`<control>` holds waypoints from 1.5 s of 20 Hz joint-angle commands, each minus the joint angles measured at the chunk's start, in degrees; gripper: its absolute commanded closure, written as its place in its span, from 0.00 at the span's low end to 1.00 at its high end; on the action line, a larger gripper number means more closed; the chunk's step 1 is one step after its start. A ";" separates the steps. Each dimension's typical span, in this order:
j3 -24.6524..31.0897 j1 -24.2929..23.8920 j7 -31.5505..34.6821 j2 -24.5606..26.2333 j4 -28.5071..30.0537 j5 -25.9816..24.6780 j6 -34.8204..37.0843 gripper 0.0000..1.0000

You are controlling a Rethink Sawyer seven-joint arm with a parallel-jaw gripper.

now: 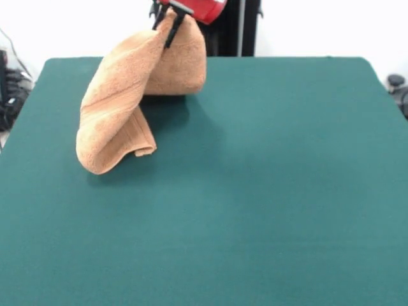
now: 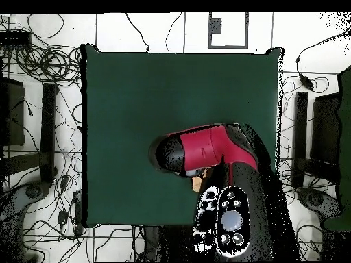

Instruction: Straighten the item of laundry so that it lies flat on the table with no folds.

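Observation:
The item of laundry (image 1: 121,108), an orange-tan terry towel, hangs lifted above the far left part of the table (image 1: 255,191). Its top corner is pinched in my gripper (image 1: 168,22), whose black fingers are shut on it just below the red arm. The cloth droops in two folded lobes; the lower left lobe reaches down toward the green surface. In the overhead view the red and black arm (image 2: 206,151) covers the gripper, and only a small patch of the towel (image 2: 198,183) shows under it.
The dark green table's edge (image 2: 83,137) is bordered by cables and black equipment (image 2: 48,123) on the floor. A black post (image 1: 239,29) stands behind the table's far side.

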 commanded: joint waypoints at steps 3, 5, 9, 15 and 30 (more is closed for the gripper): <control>-3.22 9.44 18.37 3.35 -1.24 2.03 2.15 1.00; -4.04 11.58 19.02 3.97 -2.37 2.61 4.03 1.00; -6.31 15.30 19.01 5.13 -5.67 3.23 8.69 1.00; -8.39 16.66 17.03 4.58 -7.13 6.07 13.14 1.00; -12.23 20.02 18.12 5.06 -7.45 10.04 15.19 1.00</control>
